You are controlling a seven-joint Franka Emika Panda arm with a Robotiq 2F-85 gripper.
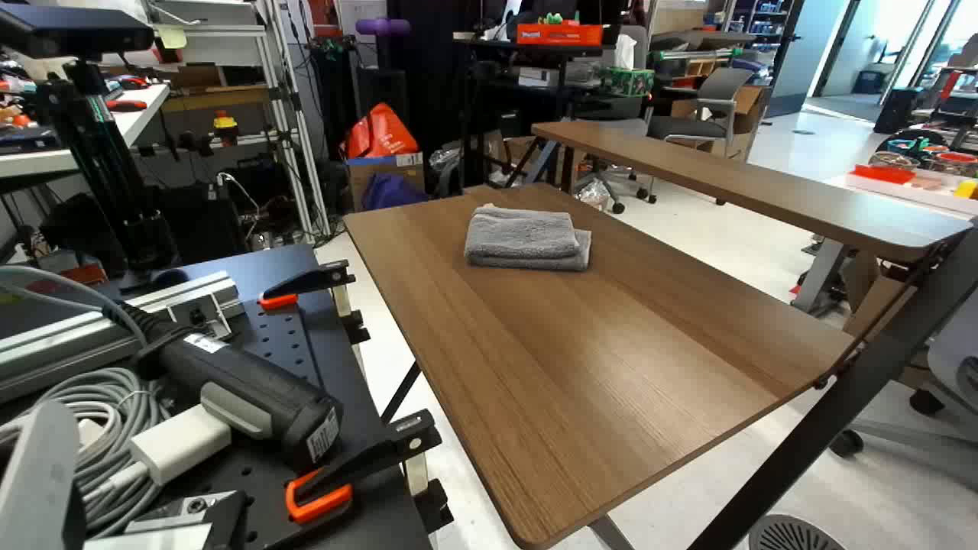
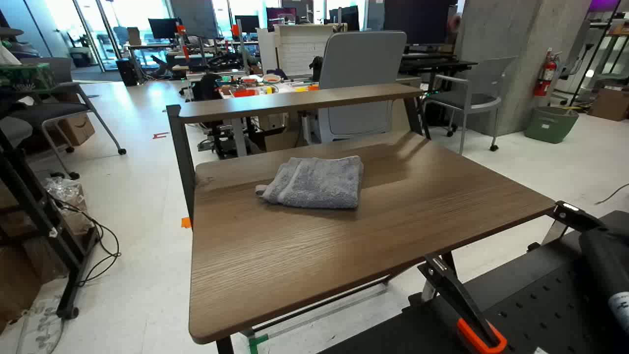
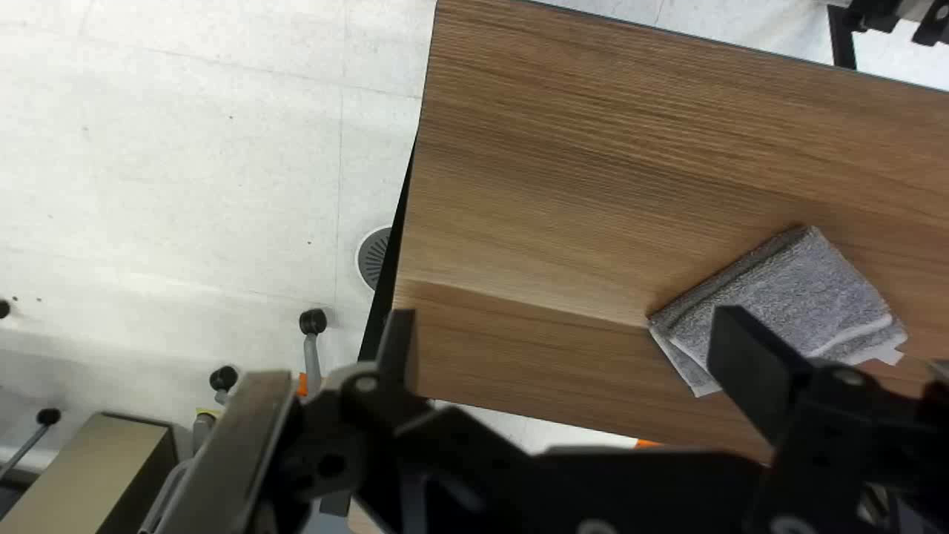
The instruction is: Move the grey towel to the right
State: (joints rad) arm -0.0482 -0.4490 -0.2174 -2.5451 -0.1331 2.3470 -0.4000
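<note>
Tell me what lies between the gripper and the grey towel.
In the wrist view, no object shows between the gripper and the grey towel; one finger hides part of the towel. I can't judge depth.

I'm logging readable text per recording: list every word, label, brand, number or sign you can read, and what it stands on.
Nothing can be read for certain in any view.
Black cylindrical device: print on its white end label too small.
Red bin: white mark too small.
Fire extinguisher: label too blurred.
Grey towel: no lettering shows.
</note>
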